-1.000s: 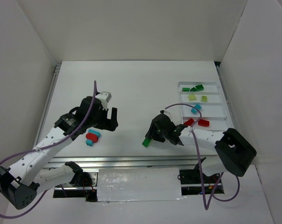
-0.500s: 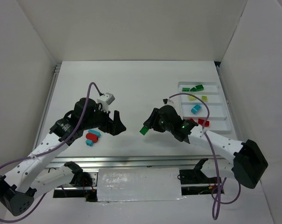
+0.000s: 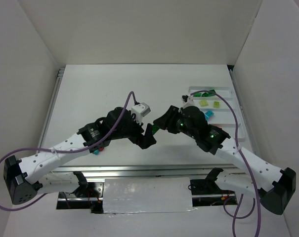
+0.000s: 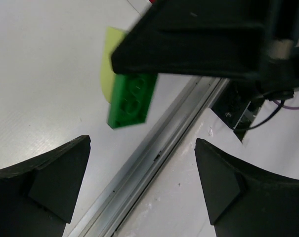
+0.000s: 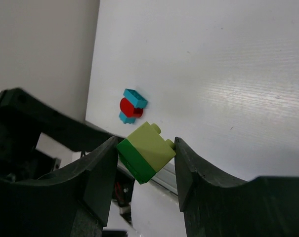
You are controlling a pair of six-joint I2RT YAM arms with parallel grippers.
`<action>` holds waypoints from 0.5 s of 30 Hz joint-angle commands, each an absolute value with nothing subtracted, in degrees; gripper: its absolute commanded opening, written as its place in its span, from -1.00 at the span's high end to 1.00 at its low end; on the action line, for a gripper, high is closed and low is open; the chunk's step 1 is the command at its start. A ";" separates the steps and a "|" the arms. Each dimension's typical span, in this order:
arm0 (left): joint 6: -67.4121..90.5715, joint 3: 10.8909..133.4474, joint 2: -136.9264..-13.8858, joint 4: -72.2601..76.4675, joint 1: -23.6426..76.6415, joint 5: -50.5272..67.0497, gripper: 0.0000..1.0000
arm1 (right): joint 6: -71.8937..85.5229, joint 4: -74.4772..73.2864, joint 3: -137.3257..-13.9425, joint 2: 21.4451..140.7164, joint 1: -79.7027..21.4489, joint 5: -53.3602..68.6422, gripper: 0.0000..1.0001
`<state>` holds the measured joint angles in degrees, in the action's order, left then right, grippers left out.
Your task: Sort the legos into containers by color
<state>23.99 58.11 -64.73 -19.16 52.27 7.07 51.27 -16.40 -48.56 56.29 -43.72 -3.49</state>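
Legos (image 3: 216, 104) are sitting partly sorted. In tray (image 3: 226, 118) on R side, dark green pair (image 3: 205, 93) is lying in far slot, yellow-green pair (image 3: 203, 102) in next and cyan brick (image 3: 208, 114) in third. Nearest slot is hiding under R arm (image 3: 248, 163), so can't tell.

Left to do, as I'm judging it:
- Red/cyan clump (image 5: 132, 106) is lying loose on table (image 3: 114, 89), beside L arm (image 3: 60, 148).
- Two-colour stack (image 5: 139, 160), yellow-green on dark green, is hanging in air over near-centre of table. R gripper (image 3: 158, 124) is pinching it btwn part-closed jaws. Prob needs pulling apart before binning.

L gripper (image 4: 142, 143) is gaping fully and holding nothing, w/ stack just in front, not touching.

Room: both grippers are crowding each other close to metal rail (image 4: 174, 123) at near edge. Far half of table is offering space, and walls (image 3: 139, 29) are boxing in three sides.
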 commanded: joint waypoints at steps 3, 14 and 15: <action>23.20 62.66 -67.23 -15.20 52.21 4.22 -0.99 | 50.27 -17.31 -49.13 50.63 -43.51 -0.26 1.00; 23.20 62.40 -67.50 -10.82 52.21 8.95 -0.99 | 51.33 -17.76 -48.16 49.39 -43.51 -0.27 1.00; 23.29 62.23 -67.76 -10.11 52.21 12.27 -0.98 | 51.42 -17.23 -48.08 49.48 -43.51 1.48 1.00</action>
<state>24.08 61.06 -68.01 -15.70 52.16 5.98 51.35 -18.92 -48.31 49.41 -43.72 -0.75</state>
